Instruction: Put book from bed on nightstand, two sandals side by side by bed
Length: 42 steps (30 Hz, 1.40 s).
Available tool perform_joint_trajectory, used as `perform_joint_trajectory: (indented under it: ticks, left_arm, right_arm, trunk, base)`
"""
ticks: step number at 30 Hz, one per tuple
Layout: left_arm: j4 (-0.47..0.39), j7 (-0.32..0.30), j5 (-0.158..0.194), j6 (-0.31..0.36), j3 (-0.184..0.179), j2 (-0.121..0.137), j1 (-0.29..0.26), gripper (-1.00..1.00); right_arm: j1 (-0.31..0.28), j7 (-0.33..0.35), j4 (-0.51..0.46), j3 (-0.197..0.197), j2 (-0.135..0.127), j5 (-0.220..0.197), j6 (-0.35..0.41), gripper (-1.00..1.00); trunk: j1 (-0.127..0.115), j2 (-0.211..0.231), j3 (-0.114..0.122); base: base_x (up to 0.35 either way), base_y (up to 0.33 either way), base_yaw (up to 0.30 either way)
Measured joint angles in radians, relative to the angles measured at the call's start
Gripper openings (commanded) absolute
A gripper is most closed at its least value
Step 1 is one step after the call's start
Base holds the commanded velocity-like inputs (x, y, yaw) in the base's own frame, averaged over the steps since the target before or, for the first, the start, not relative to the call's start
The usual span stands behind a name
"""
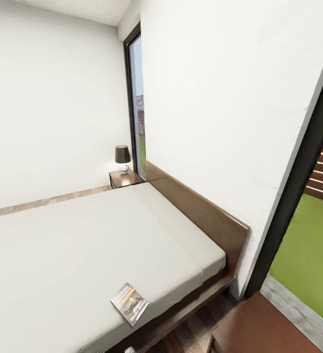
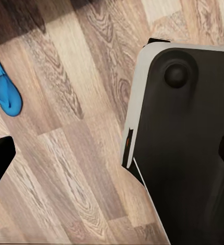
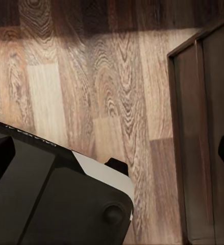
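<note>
The book (image 1: 129, 303), a thin paperback with a dark cover and a brownish picture (lettering too small to read), lies flat near the grey mattress's edge on the bed (image 1: 215, 220). A blue sandal (image 2: 4, 87) lies on the plank floor (image 2: 81, 168); whether either gripper is open or closed cannot be told.

Mattress (image 1: 83, 235) open above all round the book (image 1: 129, 303); headboard (image 1: 201, 211) and wall (image 1: 230, 98) block the right side.
</note>
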Motion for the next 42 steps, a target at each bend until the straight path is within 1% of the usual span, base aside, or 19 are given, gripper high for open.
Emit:
perform_joint_trajectory:
  ticks: [8,15,27,42]
  left_arm:
    - [0.000,0.000,0.000,0.000,0.000,-0.002,0.000,1.00]
    - [0.000,0.000,0.000,0.000,0.000,-0.004,0.000,1.00]
    - [0.000,0.000,0.001,0.000,0.000,-0.006,0.000,1.00]
    - [0.000,0.000,0.001,0.000,0.000,-0.018,0.000,1.00]
  right_arm:
    - [0.000,0.001,0.000,0.000,0.000,0.001,-0.003,1.00]
    - [0.000,0.001,0.000,0.000,0.000,0.001,-0.005,1.00]
    - [0.000,0.001,-0.001,0.000,0.000,0.003,-0.006,1.00]
    - [0.000,0.001,-0.001,0.000,-0.001,0.003,-0.007,1.00]
  trunk:
    - [0.000,0.000,0.000]
    - [0.000,0.000,0.000]
    - [0.000,0.000,0.000]
    - [0.000,0.000,0.000]
  base:
    - [-0.067,0.132,0.292]
    - [-0.023,0.057,0.292]
    - [-0.004,0.010,0.292]
    - [0.000,-0.025,0.291]
